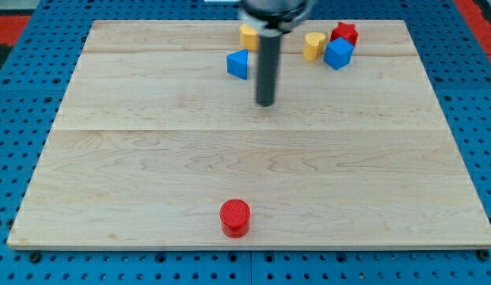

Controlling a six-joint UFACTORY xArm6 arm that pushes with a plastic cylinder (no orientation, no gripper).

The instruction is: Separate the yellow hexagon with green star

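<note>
**Tip on bare wood below the top-edge blocks**

My tip (265, 102) stood on the wooden board (150, 198), above the board's centre, touching no block. The rod carried no pincer, so no open or closed state could be told.

From my tip, a blue block (238, 63) — wedge-like, exact shape unclear — lay near at about 11 o'clock. The yellow hexagon (248, 35) sat farther up at about 11 to 12 o'clock, near the board's top edge, its right side hidden behind the rod. No green star could be made out anywhere in the view.

At about 1 to 2 o'clock a cluster sat near the top edge: a yellow heart-like block (313, 45), a blue block (338, 53) just beside it on the view's right, and a red block (344, 33) touching that blue one from above.

A red cylinder (235, 217) stood well apart at about 6 o'clock, near the bottom edge.

The board rested on a blue perforated surface (16, 95). No brand, label or writing was readable.
</note>
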